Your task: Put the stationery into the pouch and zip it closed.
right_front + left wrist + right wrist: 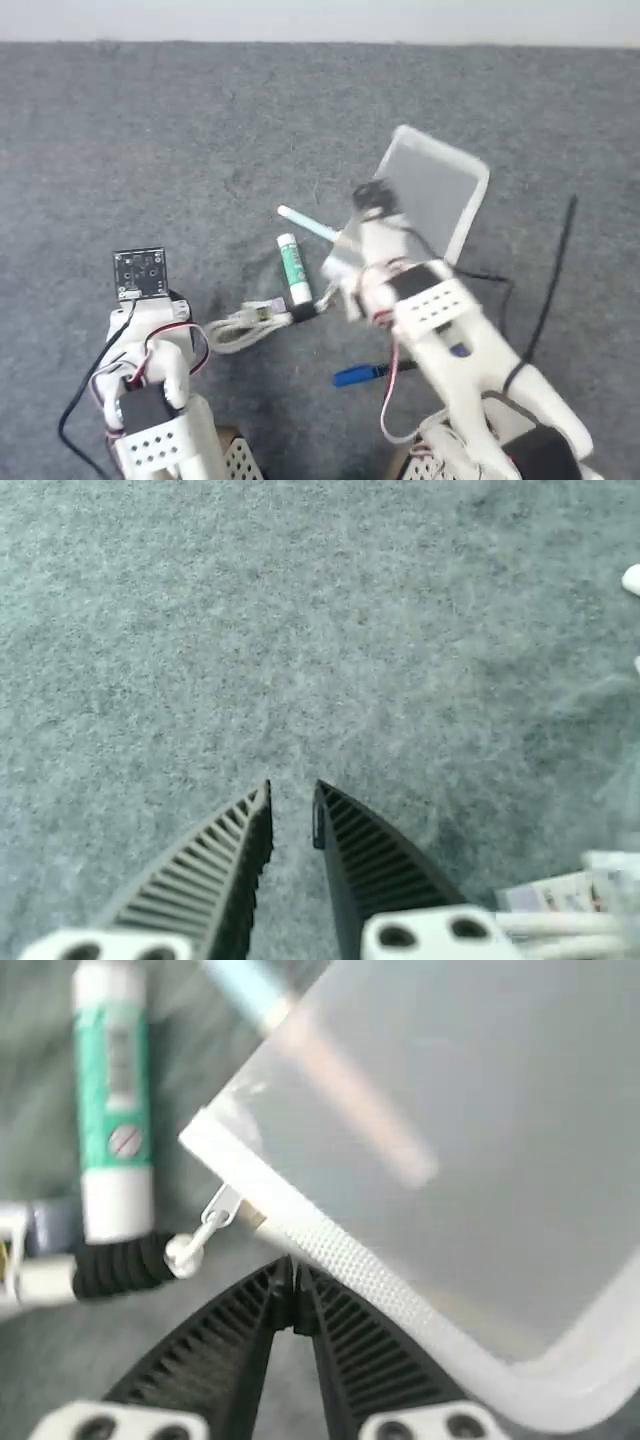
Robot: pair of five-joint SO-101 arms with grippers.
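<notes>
From the high view, a grey felt-like worktop [200,130] carries one translucent white plastic pouch [435,185], one white glue stick with a green label [293,268], one slim light-blue pen [305,224], one dark blue pen [358,375] and one coiled white cable [240,328]. The light-blue pen's far end lies beneath the pouch's film, the glue stick lies just beside it, and the dark blue pen lies well apart, near the right arm [440,310]. That arm stretches to the pouch, while the left arm [150,340] stands back at the near edge.

In the left wrist view, the left gripper [293,790] hangs over bare worktop, its jaws a narrow gap apart with nothing between them.

In the right wrist view, the right gripper [293,1295] has its jaws pressed together on the pouch's textured zip edge, with the small white zip pull [205,1230] close by. The glue stick's label bears print and a round symbol, too blurred to read
</notes>
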